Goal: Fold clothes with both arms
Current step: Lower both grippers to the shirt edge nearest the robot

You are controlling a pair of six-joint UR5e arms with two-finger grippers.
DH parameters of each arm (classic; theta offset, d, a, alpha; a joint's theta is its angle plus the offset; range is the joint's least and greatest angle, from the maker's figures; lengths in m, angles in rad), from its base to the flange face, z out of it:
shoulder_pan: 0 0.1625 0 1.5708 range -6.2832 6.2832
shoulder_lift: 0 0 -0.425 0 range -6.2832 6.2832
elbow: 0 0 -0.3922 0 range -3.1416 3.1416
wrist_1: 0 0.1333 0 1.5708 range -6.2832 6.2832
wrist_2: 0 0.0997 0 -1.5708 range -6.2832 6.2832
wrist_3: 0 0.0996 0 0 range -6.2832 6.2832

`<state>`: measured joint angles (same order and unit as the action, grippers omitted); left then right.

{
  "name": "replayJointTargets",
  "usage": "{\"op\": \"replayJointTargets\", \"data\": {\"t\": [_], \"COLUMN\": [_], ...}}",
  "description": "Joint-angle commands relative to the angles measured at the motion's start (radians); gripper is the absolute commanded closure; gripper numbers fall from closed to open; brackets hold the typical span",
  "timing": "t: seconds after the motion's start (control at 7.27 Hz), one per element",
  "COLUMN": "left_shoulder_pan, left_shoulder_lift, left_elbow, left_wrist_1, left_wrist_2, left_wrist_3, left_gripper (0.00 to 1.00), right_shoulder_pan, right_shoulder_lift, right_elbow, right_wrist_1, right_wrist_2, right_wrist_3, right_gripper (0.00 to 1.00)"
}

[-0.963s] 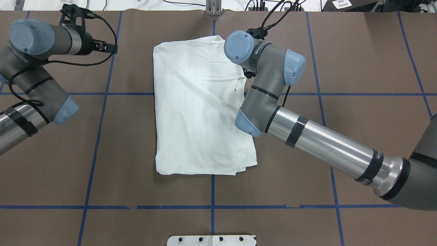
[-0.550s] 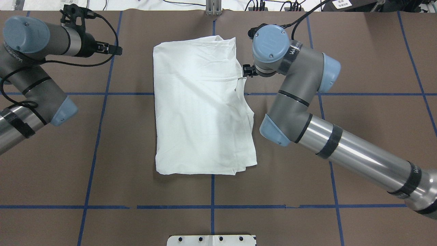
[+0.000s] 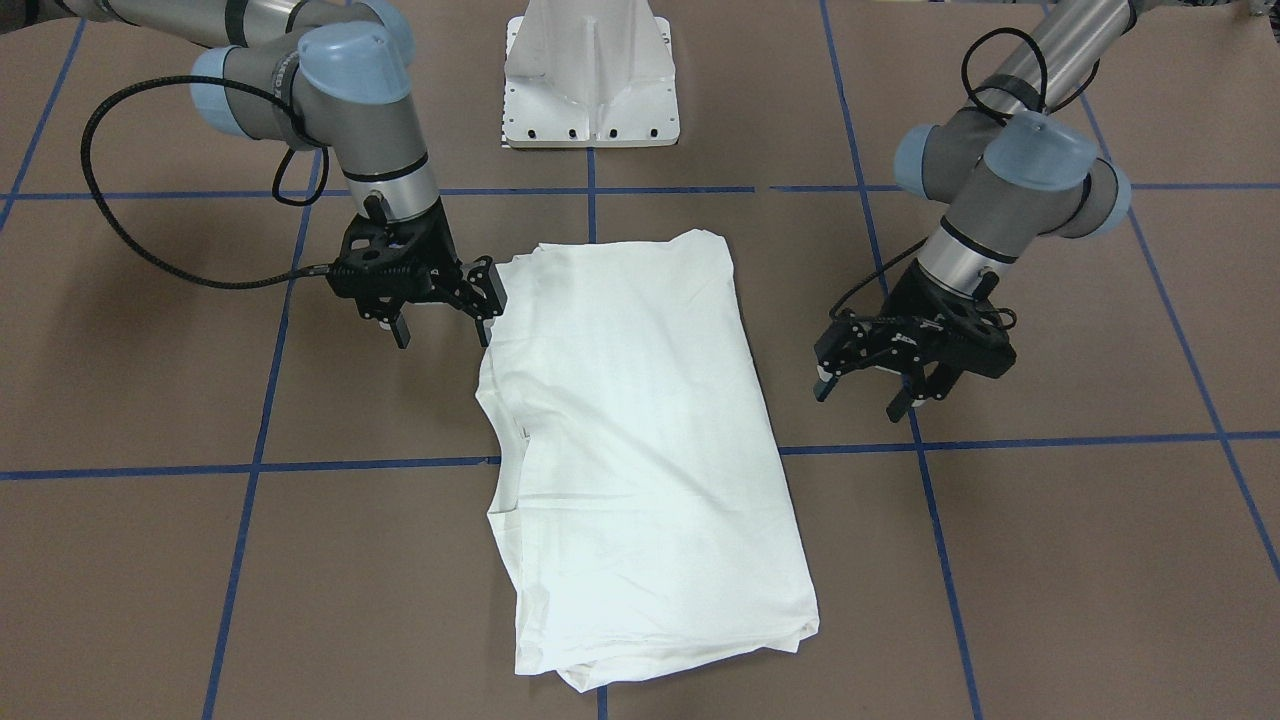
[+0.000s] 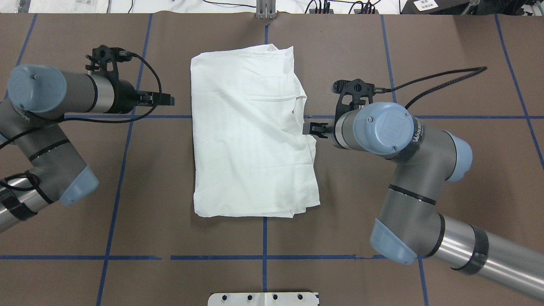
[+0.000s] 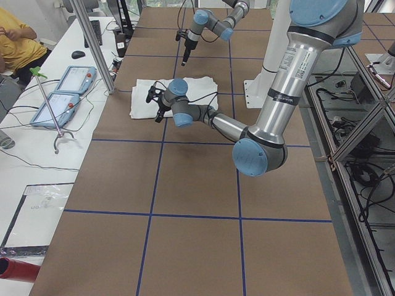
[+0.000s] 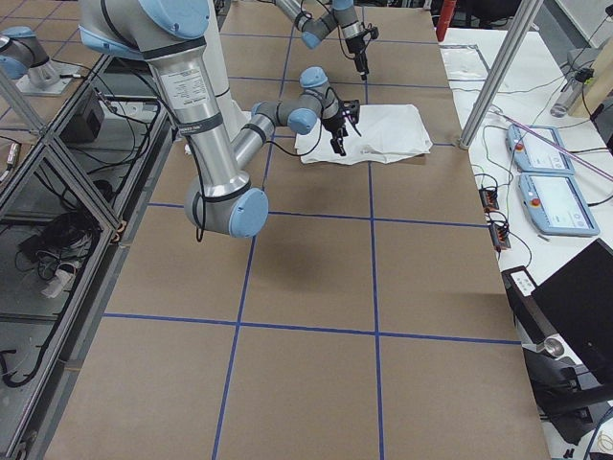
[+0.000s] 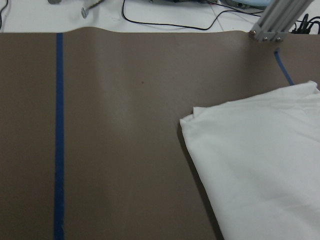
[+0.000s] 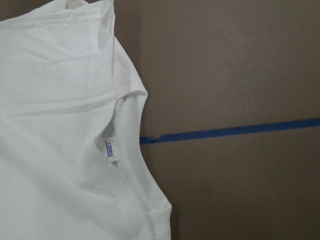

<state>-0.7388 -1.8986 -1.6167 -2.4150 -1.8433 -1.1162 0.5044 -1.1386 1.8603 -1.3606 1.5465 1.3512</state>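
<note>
The clothes are one white shirt (image 4: pixel 250 131) folded into a long rectangle at the table's middle (image 3: pixel 640 440). Its ribbed neck (image 8: pixel 129 170) with a small label (image 8: pixel 109 150) lies on the edge nearest my right arm. My right gripper (image 3: pixel 443 322) (image 4: pixel 312 127) stands open at that edge, a little above the cloth, holding nothing. On the opposite side my left gripper (image 3: pixel 860 395) (image 4: pixel 166 100) hangs open, a short gap from the shirt. The left wrist view shows only a far corner of the shirt (image 7: pixel 250 165) on brown table.
A white metal stand (image 3: pixel 590 80) (image 4: pixel 263 298) sits at the table edge by the robot's base. Blue tape lines (image 4: pixel 127 127) grid the brown table. An aluminium post (image 4: pixel 265 10) stands at the far edge. A seated person (image 5: pixel 15 43) shows beyond the table.
My right gripper has come back along the shirt's edge from the far corner area to the neck. My left gripper has moved nearer to the robot and closer to the shirt. The shirt lies as before.
</note>
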Motion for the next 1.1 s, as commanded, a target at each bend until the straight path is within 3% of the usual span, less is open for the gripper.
{"op": "replayJointTargets", "data": {"t": [0.0,0.14,0.28,0.41,0.69,0.83,0.96], "left_shoulder_pan": [0.193,0.279,0.352,0.378,0.384,0.388,0.395], "left_shoulder_lift": [0.052,0.062,0.059,0.052,0.059,0.050,0.043], "left_elbow": [-0.089,-0.122,-0.182,-0.218,-0.204,-0.206,-0.206], "left_wrist_1": [0.004,0.034,0.154,0.250,0.269,0.296,0.301], "left_wrist_2": [0.103,0.154,0.205,0.213,0.213,0.214,0.220], "left_wrist_3": [-0.188,-0.258,-0.313,-0.330,-0.329,-0.330,-0.329], "left_gripper": [0.00,0.00,0.00,0.00,0.00,0.18,0.50], "right_shoulder_pan": [-0.084,-0.086,-0.087,-0.087,-0.093,-0.093,-0.096], "right_shoulder_lift": [-0.043,-0.043,-0.044,-0.043,-0.043,-0.043,-0.043], "right_elbow": [0.045,0.045,0.045,0.045,0.042,0.042,0.042], "right_wrist_1": [-0.002,-0.002,-0.002,-0.002,-0.002,-0.002,-0.002], "right_wrist_2": [-0.091,-0.091,-0.092,-0.092,-0.092,-0.092,-0.091], "right_wrist_3": [0.081,0.082,0.082,0.082,0.082,0.082,0.082], "right_gripper": [0.00,0.00,0.00,0.00,0.00,0.00,0.00]}}
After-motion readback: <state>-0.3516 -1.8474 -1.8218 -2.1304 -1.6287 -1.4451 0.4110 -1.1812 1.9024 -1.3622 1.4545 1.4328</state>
